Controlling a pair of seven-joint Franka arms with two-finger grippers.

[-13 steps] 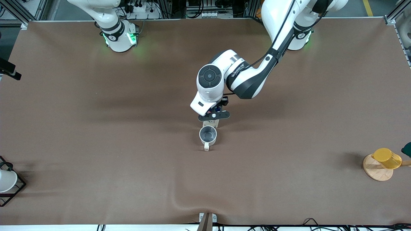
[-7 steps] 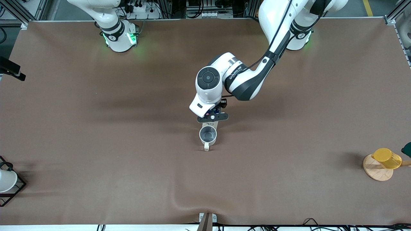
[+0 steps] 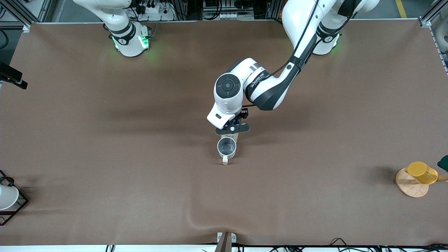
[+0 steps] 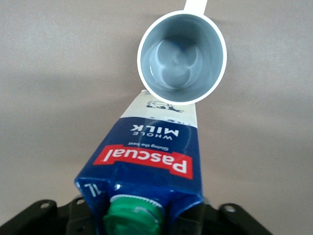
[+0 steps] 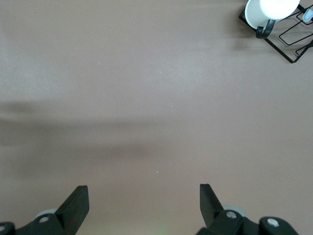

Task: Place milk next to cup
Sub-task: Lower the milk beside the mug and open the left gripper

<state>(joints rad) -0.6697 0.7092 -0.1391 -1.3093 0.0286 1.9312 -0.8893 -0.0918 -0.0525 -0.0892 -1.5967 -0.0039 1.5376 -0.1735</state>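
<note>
Presently, one placing step at its release stage. Milk (image 4: 146, 161): dark blue carton with a green cap, standing on the counter (image 3: 105, 157) just beside the cup (image 3: 226, 147), farther from the front camera than it; in the left wrist view the carton's pale foot meets the cup's rim, though whether the two touch or merely overlap in that view cannot be told. Cup: cream-white, grey inside, upright, handle toward the front camera. Left pincer (image 3: 232, 128): directly over the carton's top, fingers about the cap end; whether they are clamped on the carton or already parted from it cannot be told from either view. Right pincer (image 5: 142, 205): fingers wide apart, nothing between them, over bare counter near its own base; that arm waits. Also present: a yellow cup (image 3: 421, 172) on a round wooden board at the left arm's end, a white cup in a black wire frame (image 3: 8, 197) at the right arm's end. Judged status: carton set in place, task nearly done. Next move calls for fingers fully clear of the carton, then a straight lift upward, without dragging the carton or knocking the cup.
</note>
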